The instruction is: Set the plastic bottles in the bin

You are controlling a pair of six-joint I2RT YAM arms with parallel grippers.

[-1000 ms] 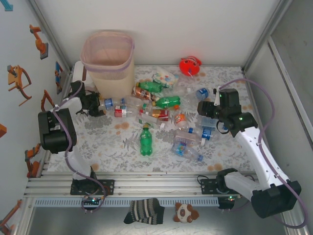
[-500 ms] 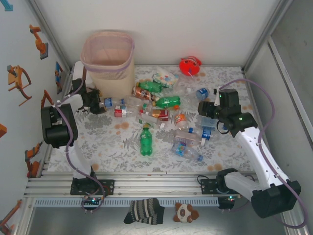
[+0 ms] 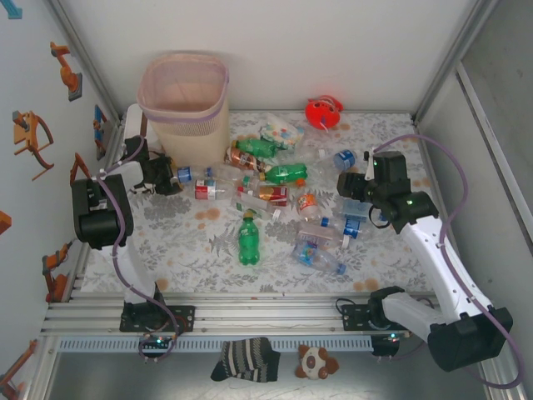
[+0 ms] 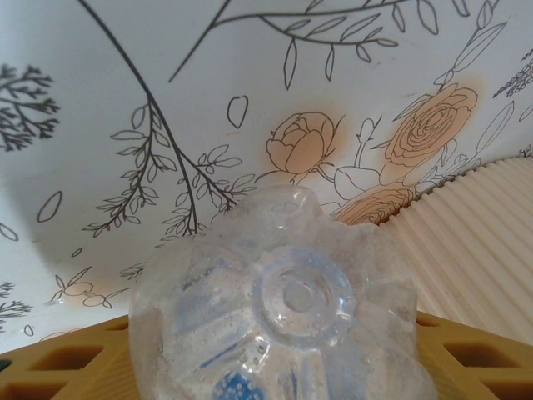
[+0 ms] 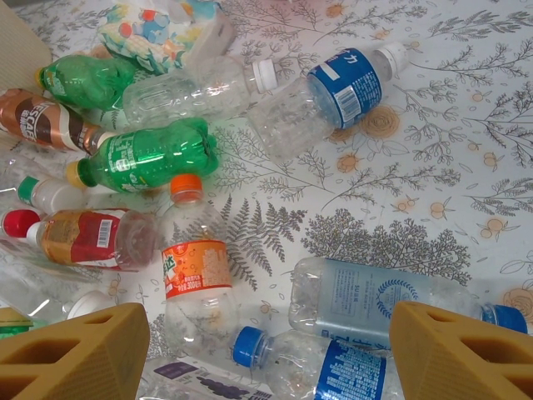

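Note:
The pale pink bin [image 3: 183, 100] stands at the back left of the floral table. Beside its base, my left gripper [image 3: 161, 177] is closing on a clear plastic bottle [image 3: 185, 175] with a blue cap. In the left wrist view that bottle's base [image 4: 283, 292] sits between my yellow fingers [image 4: 50, 371], and the bin's ribbed wall [image 4: 483, 242] is close on the right. Several more plastic bottles lie mid-table, among them a green one [image 3: 247, 240]. My right gripper [image 5: 266, 358] hovers open over an orange-labelled bottle [image 5: 193, 267] and blue-labelled ones [image 5: 358, 300].
A red round toy [image 3: 323, 111] and a patterned packet [image 3: 279, 133] lie at the back of the pile. Enclosure walls close in on the left, back and right. Bare floral cloth [image 3: 166, 242] stretches along the near left.
My left gripper's jaws have narrowed onto the clear bottle beside the bin, and the left arm has shifted slightly back. The right arm has not moved.

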